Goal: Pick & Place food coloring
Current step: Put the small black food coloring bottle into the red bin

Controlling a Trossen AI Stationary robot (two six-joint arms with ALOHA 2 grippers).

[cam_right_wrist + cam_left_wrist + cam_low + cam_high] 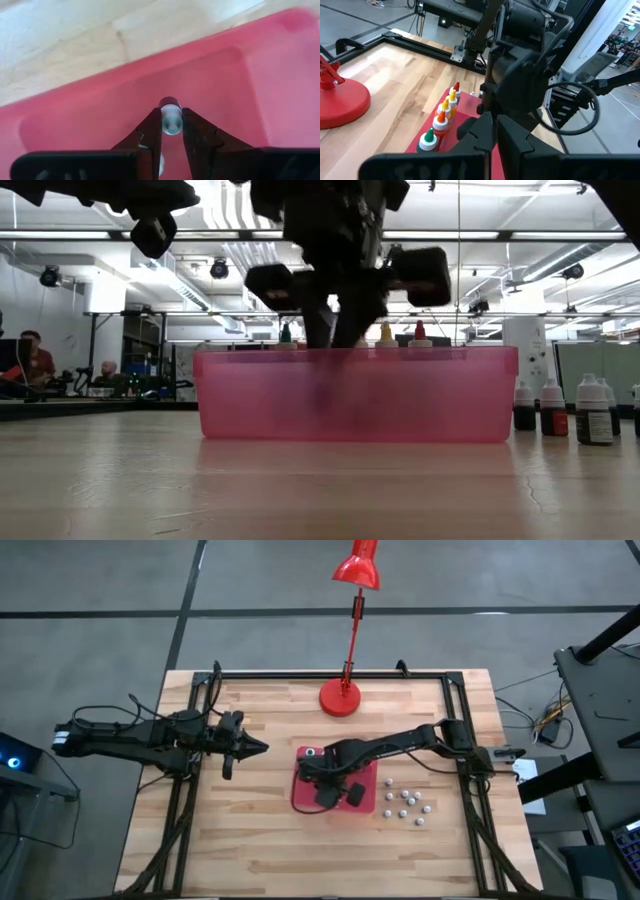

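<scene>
I read the right hand [171,131] poised over the red tray [305,795], its fingers closed narrowly on one food-coloring bottle [171,119]. The bottle is tiny and pale, almost translucent, with a darker end facing away from the wrist camera; I cannot tell its cap colour. It hangs above the tray floor, inside the tray's walls.

More bottles stand in a row [442,116] along the tray's far edge, on the side toward the red lamp base [339,697]. Their bodies are coloured like their tips; the caps I can read are green, orange, yellow and red, each pointed like a dropper tip.

Beside the tray, on the side away from the left arm, a loose cluster of small bottles [406,803] stands on the worktop [250,840]. From table height these show dark bodies with white caps.

The left hand [259,747] waits well clear of the tray, fingers pressed together and carrying nothing.
</scene>
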